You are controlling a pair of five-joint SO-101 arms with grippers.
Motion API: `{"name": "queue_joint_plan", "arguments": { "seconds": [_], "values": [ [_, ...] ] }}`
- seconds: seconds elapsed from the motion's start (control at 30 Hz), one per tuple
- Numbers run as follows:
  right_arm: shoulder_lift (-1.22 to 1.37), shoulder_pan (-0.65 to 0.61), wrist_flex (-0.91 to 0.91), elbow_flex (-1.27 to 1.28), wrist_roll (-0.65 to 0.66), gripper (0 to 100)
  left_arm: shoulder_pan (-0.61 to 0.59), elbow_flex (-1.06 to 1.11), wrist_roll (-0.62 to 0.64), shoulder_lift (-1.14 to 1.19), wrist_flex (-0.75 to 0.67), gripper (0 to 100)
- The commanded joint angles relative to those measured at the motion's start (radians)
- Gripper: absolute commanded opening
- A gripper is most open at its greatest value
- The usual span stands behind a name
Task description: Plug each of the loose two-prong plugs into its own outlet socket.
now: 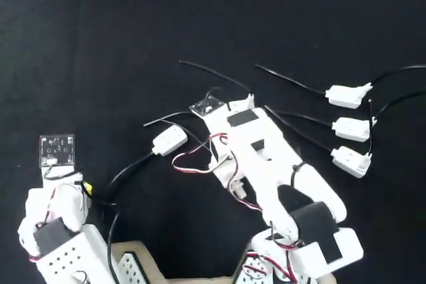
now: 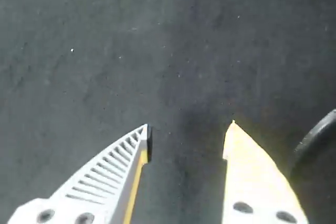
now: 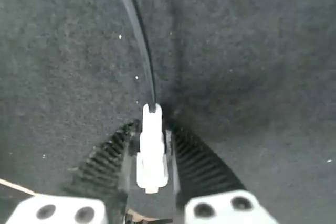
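My right gripper is shut on a small white two-prong plug, whose black cable runs straight ahead over the black cloth. From above, that gripper sits mid-table. A white outlet socket lies loose just to its left, with its cable trailing toward the left arm. Three white outlet sockets lie in a column at the right, with black cables attached. My left gripper is open with nothing between its fingers, low over bare cloth at the near left.
A black cloth covers the table. Red and white arm wires loop beside the right arm. A thick black cable lies close to the left gripper's yellow finger. Another thin black cable lies beyond the right gripper.
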Motion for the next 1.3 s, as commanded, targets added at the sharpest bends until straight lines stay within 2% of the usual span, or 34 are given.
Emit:
{"name": "queue_joint_plan", "arguments": {
  "seconds": [0.0, 0.13, 0.3, 0.53, 0.73, 0.93, 1.27],
  "values": [
    [0.001, 0.003, 0.003, -0.038, 0.008, 7.5, -0.007, -0.002, -0.025, -0.032, 0.028, 24],
    [0.002, -0.061, 0.009, -0.038, 0.005, 16.2, -0.007, 0.002, -0.054, -0.029, 0.028, 24],
    [0.002, -0.118, 0.061, -0.044, 0.000, 16.3, -0.005, 0.002, -0.074, -0.029, 0.034, 24],
    [0.073, -0.103, 0.178, -0.145, 0.006, 16.2, -0.004, 0.004, -0.074, -0.029, 0.035, 24],
    [0.260, -0.103, 0.196, -0.263, 0.008, 1.1, 0.022, 0.007, -0.074, -0.028, 0.037, 24],
    [0.449, -0.104, 0.249, -0.392, 0.058, 11.4, 0.027, 0.007, -0.074, -0.028, 0.037, 24],
    [0.624, -0.104, 0.460, -0.670, 0.063, 11.7, 0.027, 0.010, -0.100, -0.028, 0.037, 23]
  ]
}}
